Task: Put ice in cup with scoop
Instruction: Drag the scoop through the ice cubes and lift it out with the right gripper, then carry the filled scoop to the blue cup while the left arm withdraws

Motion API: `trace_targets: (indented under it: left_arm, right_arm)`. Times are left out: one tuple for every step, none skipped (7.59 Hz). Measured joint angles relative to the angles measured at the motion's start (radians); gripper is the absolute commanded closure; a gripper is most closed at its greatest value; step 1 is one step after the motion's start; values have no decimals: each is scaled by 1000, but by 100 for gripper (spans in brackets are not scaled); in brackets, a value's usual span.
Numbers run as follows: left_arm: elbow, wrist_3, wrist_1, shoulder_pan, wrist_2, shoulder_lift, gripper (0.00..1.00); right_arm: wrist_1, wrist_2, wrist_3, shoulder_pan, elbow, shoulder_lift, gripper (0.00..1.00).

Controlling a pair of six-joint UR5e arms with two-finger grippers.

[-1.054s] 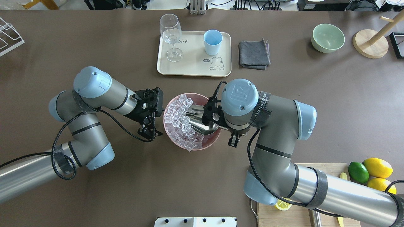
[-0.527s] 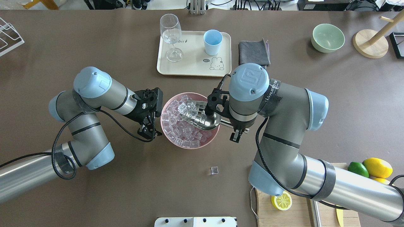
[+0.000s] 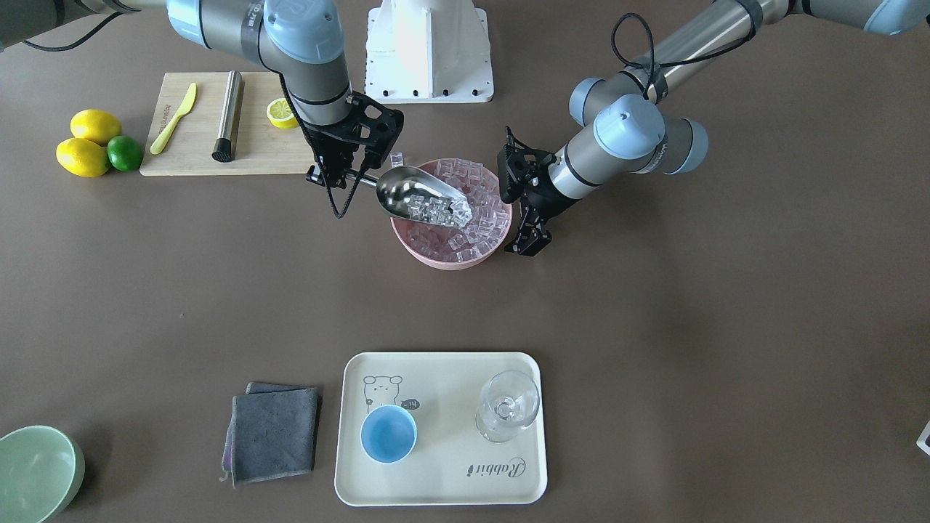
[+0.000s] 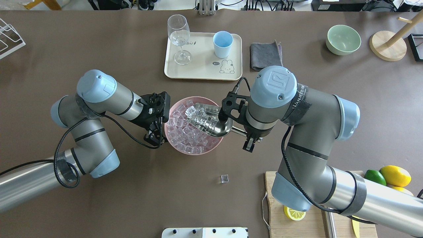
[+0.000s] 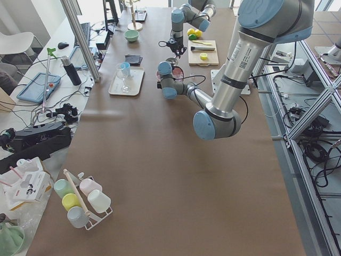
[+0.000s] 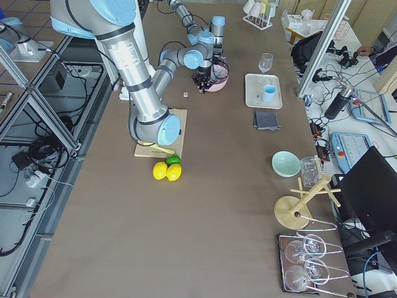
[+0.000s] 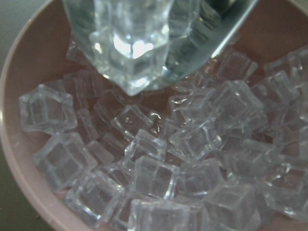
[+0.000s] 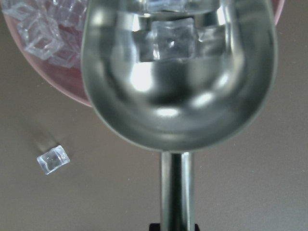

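My right gripper (image 4: pixel 247 138) is shut on the handle of the steel scoop (image 4: pixel 216 127). The scoop (image 3: pixel 396 192) is held just above the pink bowl (image 4: pixel 191 153), mouth pointing towards the left arm. It carries a few cubes of ice (image 4: pixel 197 114), which also show in the right wrist view (image 8: pixel 171 41). More ice (image 4: pixel 185 135) fills the bowl. My left gripper (image 4: pixel 158 141) is at the bowl's left rim, wide open, holding nothing that I can see. The light-blue cup (image 4: pixel 222 43) stands empty on the cream tray (image 4: pixel 201 71), far side of the bowl.
One loose ice cube (image 4: pixel 225 178) lies on the table near the robot's side of the bowl. A wine glass (image 4: pixel 178 36) shares the tray. A grey cloth (image 4: pixel 266 56) and green bowl (image 4: pixel 343 39) are to the right. A cutting board (image 3: pixel 189 160) with lemons is under my right arm.
My right arm has lifted the scoop out of the heap with ice in it. The bowl slid left towards my left gripper. One cube fell onto the table.
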Motion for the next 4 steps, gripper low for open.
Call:
trace_targets:
  left_arm:
    - [0, 0, 0, 0, 0, 0, 1]
    - [0, 0, 0, -1, 0, 0, 1]
    - [0, 0, 0, -1, 0, 0, 1]
    - [-1, 0, 0, -1, 0, 0, 1]
  right_arm:
    - [15, 21, 15, 12, 28, -17, 100]
    - [14, 58, 23, 41, 50, -24, 100]
    - [1, 96, 43, 82, 59, -26, 100]
    - [-22, 119, 72, 123, 59, -24, 100]
